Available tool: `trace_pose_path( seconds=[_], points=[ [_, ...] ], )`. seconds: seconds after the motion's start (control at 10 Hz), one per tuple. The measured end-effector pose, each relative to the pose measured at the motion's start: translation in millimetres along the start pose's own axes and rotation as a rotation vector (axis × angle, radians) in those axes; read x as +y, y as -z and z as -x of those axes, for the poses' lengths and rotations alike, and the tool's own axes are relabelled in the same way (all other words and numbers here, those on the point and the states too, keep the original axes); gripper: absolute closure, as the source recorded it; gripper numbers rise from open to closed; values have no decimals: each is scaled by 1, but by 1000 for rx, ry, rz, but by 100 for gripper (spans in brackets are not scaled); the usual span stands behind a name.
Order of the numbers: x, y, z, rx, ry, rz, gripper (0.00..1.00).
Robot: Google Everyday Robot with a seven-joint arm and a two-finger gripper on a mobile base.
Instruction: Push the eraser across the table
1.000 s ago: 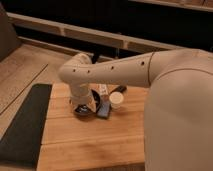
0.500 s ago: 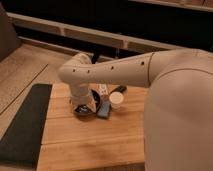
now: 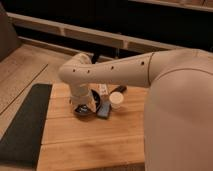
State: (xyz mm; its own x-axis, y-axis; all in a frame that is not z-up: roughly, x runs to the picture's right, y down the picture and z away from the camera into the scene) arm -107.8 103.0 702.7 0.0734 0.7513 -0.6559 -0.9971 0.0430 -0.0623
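Observation:
The table (image 3: 100, 145) has a light bamboo-plank top. On it, near the middle, lies a small dark flat block (image 3: 104, 111) that looks like the eraser. My gripper (image 3: 83, 108) hangs from the white arm (image 3: 110, 72) and sits well above the tabletop just left of the eraser, pointing down. Its jaws stand open and I see nothing held between them. The wrist hides part of the gripper.
A short white cup (image 3: 116, 100) stands just right of the eraser. A white object (image 3: 102, 90) and a dark one (image 3: 120, 89) lie behind them. A dark grey mat (image 3: 24, 125) runs along the table's left side. My white body (image 3: 180, 120) fills the right.

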Motion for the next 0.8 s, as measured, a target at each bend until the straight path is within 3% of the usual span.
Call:
trace_pose_path(
  seconds=[0.2, 0.3, 0.4, 0.5, 0.6, 0.7, 0.8],
  points=[
    [0, 0, 1, -3, 2, -3, 35],
    [0, 1, 8, -25, 1, 3, 35],
    [-2, 4, 20, -63, -4, 16, 35],
    [-11, 16, 44, -144, 5, 43, 35],
    [-19, 24, 57, -198, 13, 58, 35],
    [-35, 38, 70, -265, 4, 79, 35],
    [-53, 46, 76, -306, -20, 87, 35]
  ],
)
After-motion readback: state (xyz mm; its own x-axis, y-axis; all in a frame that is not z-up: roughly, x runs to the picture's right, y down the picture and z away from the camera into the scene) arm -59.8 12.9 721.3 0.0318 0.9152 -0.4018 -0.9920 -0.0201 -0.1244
